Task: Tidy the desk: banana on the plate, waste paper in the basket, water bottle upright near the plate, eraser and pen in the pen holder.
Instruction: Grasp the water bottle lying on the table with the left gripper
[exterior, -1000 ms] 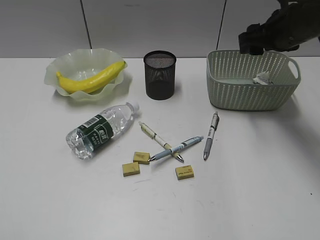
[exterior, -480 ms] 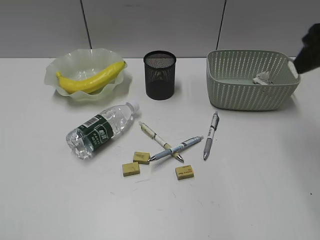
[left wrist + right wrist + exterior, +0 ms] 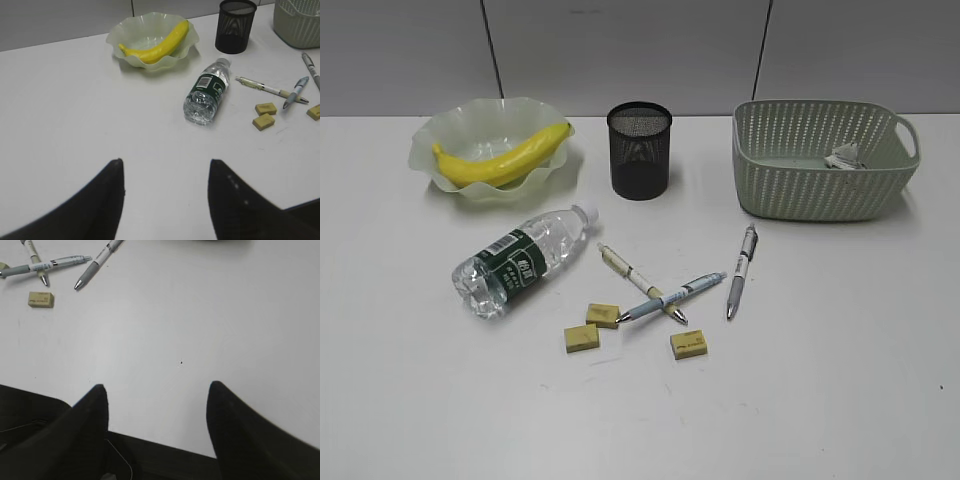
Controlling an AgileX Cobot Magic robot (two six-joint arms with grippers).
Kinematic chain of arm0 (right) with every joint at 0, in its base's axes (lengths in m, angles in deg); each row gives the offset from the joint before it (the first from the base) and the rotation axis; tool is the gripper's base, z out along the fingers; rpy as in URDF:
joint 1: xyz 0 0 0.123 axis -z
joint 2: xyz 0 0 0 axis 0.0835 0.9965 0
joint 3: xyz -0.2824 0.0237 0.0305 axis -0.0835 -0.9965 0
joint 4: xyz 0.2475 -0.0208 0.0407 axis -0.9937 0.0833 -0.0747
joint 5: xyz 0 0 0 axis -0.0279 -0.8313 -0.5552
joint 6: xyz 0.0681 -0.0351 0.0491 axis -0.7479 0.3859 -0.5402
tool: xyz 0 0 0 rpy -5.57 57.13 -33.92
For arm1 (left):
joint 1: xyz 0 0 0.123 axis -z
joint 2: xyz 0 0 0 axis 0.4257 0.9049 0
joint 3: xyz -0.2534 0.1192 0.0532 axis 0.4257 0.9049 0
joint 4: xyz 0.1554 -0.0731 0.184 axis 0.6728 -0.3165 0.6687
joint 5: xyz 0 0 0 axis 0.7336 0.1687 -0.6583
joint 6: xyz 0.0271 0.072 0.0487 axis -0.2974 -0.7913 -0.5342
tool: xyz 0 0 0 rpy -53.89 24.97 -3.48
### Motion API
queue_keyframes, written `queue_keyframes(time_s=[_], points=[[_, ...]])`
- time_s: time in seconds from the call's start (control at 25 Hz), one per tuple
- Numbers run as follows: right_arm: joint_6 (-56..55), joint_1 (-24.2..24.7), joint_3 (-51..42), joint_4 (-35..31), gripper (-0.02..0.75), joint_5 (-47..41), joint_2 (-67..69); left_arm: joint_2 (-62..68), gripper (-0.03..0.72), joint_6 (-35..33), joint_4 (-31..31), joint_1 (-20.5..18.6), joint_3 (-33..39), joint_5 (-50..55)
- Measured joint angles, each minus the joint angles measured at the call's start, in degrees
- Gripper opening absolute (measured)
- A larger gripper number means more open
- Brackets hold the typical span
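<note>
Both claws, left gripper [image 3: 165,200] and right gripper [image 3: 157,425], hang spread wide over bare desk [image 3: 840,400], gripping nothing, fingertips only, rest cropped off. Water bottle [image 3: 205,91] lying flat mid-desk, well ahead of left one; waste paper [image 3: 843,156] half hidden inside basket [image 3: 820,190] near back right corner.

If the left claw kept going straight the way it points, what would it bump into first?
Probably the water bottle. The left claw stands open and empty over bare desk, and the lying bottle is the nearest thing ahead, slightly right of centre. Depth is hard to judge, so it might touch the desk first.
</note>
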Motion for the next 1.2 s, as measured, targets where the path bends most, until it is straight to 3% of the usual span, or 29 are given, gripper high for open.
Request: queue_keyframes(time_s=[0.48, 0.84, 1.0, 1.2], points=[[0.05, 0.0, -11.84, -1.17, 0.489, -3.3, -37.02, 0.0, 0.404, 0.0, 0.0, 0.0, 0.0, 0.0], [0.05, 0.0, -13.82, -1.45, 0.489, -0.74, -37.79, 0.37, 0.404, 0.0, 0.0, -0.05, -0.66, -1.92], [0.05, 0.0, -13.82, -1.56, 0.489, -0.24, -37.79, 5.33, 0.404, 0.0, -0.51, -0.05, -1.86, -10.33], [0.1, 0.0, -13.82, -1.6, 0.489, -0.19, -37.79, 21.14, 0.404, -0.86, -2.98, -0.05, -4.11, -21.36]])
